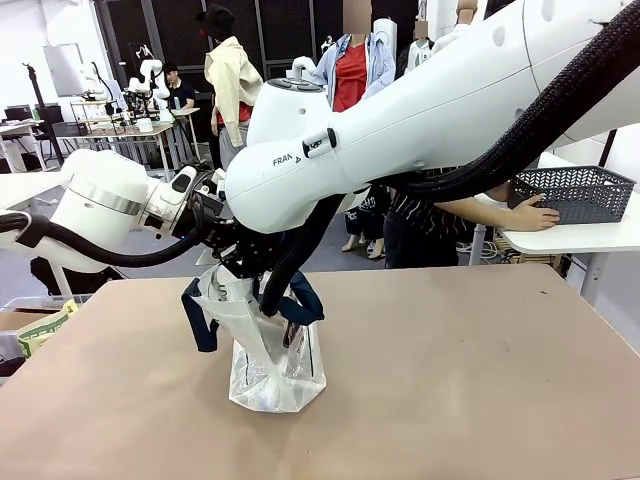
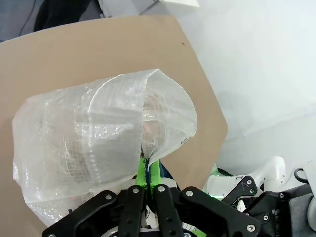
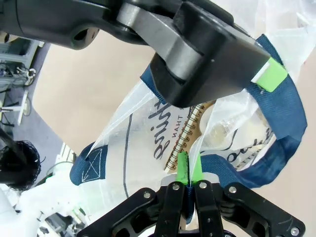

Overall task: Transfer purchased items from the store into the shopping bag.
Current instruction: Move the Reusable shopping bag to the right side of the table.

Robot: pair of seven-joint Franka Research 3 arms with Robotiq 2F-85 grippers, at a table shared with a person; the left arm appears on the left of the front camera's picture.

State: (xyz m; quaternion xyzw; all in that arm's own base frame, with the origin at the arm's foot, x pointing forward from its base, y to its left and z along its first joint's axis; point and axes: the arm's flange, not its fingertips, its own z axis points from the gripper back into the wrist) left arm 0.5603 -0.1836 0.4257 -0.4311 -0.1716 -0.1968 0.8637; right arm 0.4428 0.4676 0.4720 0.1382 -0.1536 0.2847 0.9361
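The shopping bag (image 1: pixel 272 365), clear and crinkly with navy handles (image 1: pixel 200 325), stands on the brown table left of middle. Both grippers meet at its top. My left gripper (image 2: pixel 148 170) is shut on a fold of the clear rim (image 2: pixel 168 143). My right gripper (image 3: pixel 189 168) is shut on the opposite rim next to a navy handle (image 3: pixel 289 116). Through the bag's mouth I see a spiral-bound notebook (image 3: pixel 185 136) and a pale tan item (image 3: pixel 232 133) inside. The store, a dark slotted basket (image 1: pixel 578 190), sits on a white side table at the far right.
A person's hand (image 1: pixel 535 215) rests against the basket's near side. The left gripper's black finger with its green pad (image 3: pixel 269 76) crosses close above the bag's mouth in the right wrist view. The brown table (image 1: pixel 470 380) spreads wide to the bag's right.
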